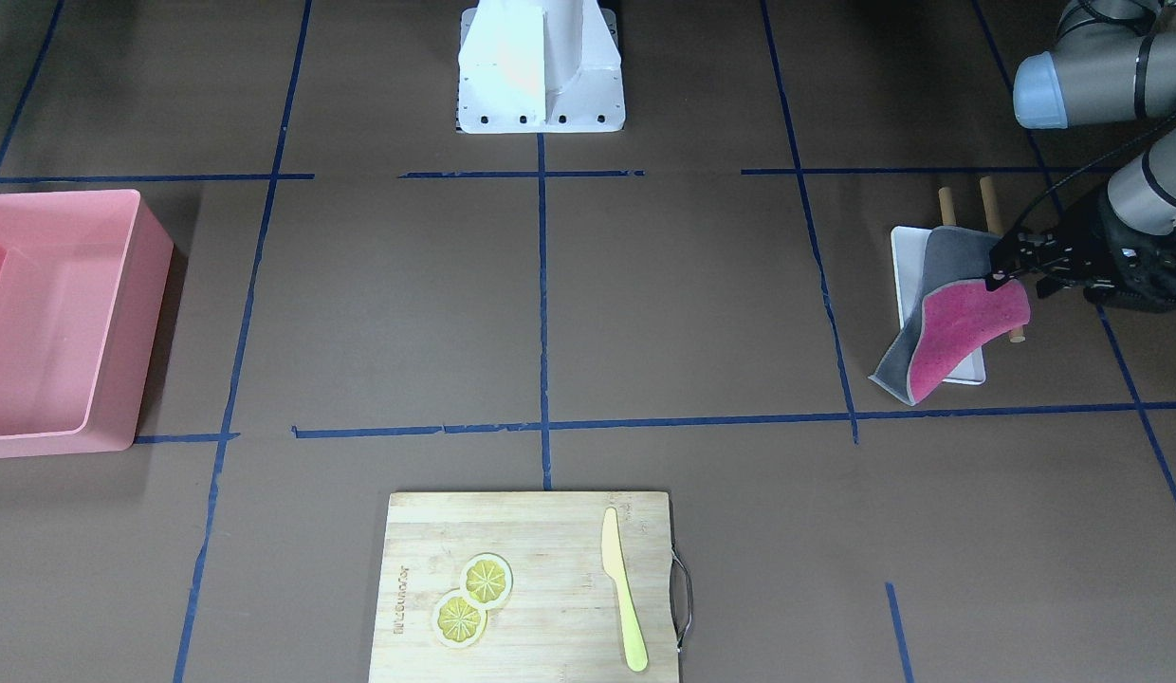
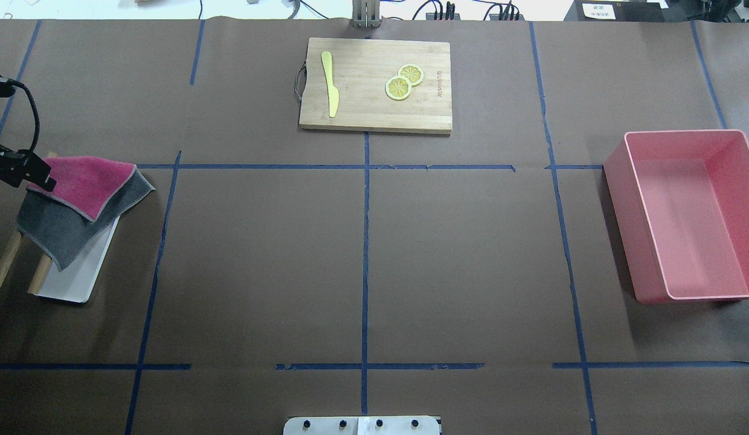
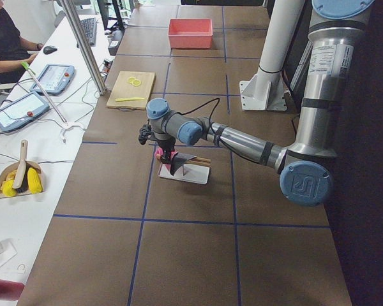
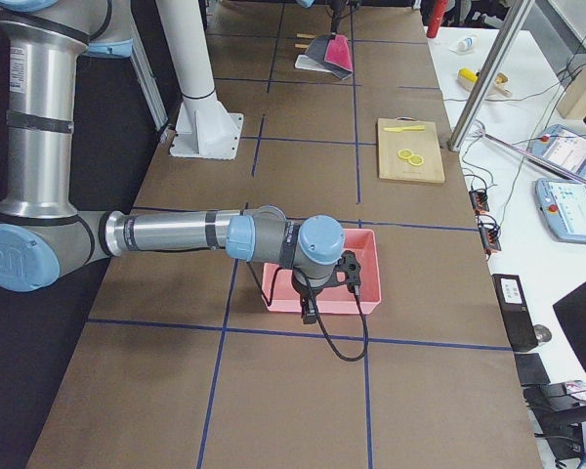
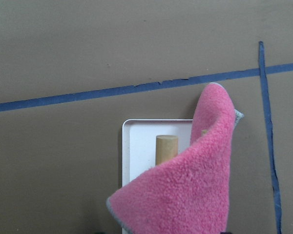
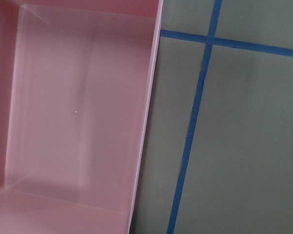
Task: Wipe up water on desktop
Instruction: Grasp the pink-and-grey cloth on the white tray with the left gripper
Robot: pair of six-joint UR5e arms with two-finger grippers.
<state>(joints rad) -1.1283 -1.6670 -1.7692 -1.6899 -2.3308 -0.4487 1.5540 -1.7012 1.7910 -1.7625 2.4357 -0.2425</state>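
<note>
The desktop is spread beneath the left gripper, which is held above it at the end on the robot's left. The gripper's fingers are closing on the upper edge of a cloth, pink on one face and grey on the other. The cloth is draped over wooden rods and a small white tray that is set on the desktop. Two wooden rods are seen just behind the tray, partly covered by the cloth. Whether the cloth's lowest corner touches the desktop cannot be told.

The desktop is a matte dark-brown surface divided into rectangles by blue tape lines. At the operators' edge a wooden cutting board is laid, with two lemon slices and a yellow knife on it. Farther along, on the robot's right, a pink bin is placed. The white robot base is bolted at the far edge. A side bench with tablets and a seated operator is seen beyond the table.

The left arm is stretched out low, forearm nearly level, wrist turned downward. The right arm is likewise extended, and the right gripper is hung over the pink bin; whether its fingers are apart or together cannot be told.
</note>
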